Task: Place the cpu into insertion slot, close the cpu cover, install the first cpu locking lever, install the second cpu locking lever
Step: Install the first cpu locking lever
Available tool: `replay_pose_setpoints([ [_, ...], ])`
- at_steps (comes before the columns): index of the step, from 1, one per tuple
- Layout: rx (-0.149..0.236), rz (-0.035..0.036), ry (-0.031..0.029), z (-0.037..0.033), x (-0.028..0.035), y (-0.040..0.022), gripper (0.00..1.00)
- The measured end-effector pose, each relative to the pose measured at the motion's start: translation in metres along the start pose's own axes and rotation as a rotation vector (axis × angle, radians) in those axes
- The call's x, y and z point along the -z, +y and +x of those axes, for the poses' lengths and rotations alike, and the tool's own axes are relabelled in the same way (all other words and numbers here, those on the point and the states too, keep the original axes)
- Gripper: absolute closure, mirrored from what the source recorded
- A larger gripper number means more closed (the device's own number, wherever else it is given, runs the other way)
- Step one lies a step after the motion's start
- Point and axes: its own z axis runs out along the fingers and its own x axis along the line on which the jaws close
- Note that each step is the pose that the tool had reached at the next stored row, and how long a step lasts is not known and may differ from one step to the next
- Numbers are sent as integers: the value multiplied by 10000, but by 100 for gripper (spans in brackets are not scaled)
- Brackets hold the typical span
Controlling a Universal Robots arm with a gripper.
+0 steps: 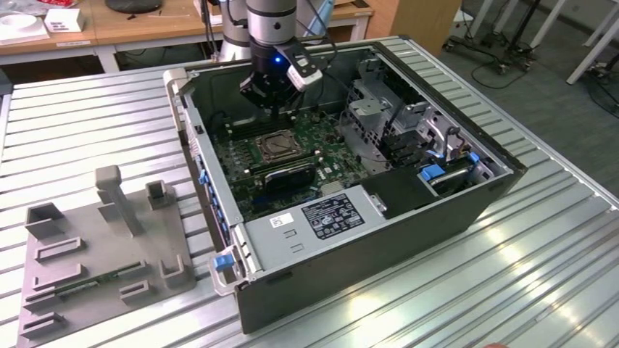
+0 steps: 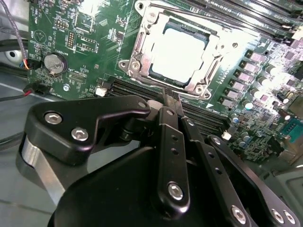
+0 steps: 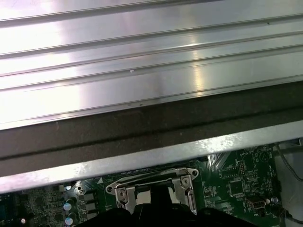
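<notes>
I am seeing an open computer case (image 1: 464, 210) lying on a ribbed metal table (image 1: 87, 123). A grey fixture tray (image 1: 106, 254) is sitting well apart, toward the exterior view's left. A coin cell (image 2: 53, 62) is showing on the green motherboard (image 2: 85, 42), possibly beside red wires (image 2: 28, 87).

Lighting is bright and even, with overhead sources. Strong glare streaks the ribbed metal table (image 1: 541, 261) in the exterior view and washes out the table surface (image 3: 142, 56) in the first wrist view. In the second wrist view the chip (image 2: 179, 56), just beyond the claw (image 2: 171, 101), is overexposed to near white. The claw body close to the lens is slightly soft. The computer case (image 1: 387, 239) interior is shadowed beneath the claw (image 1: 274, 109).
</notes>
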Motion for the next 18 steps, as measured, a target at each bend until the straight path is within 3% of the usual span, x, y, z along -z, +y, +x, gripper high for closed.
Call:
replay_pose_setpoints([
  [10, 3, 28, -3, -12, 5, -65, 89],
  [18, 3, 30, -4, -51, 11, -285, 89],
])
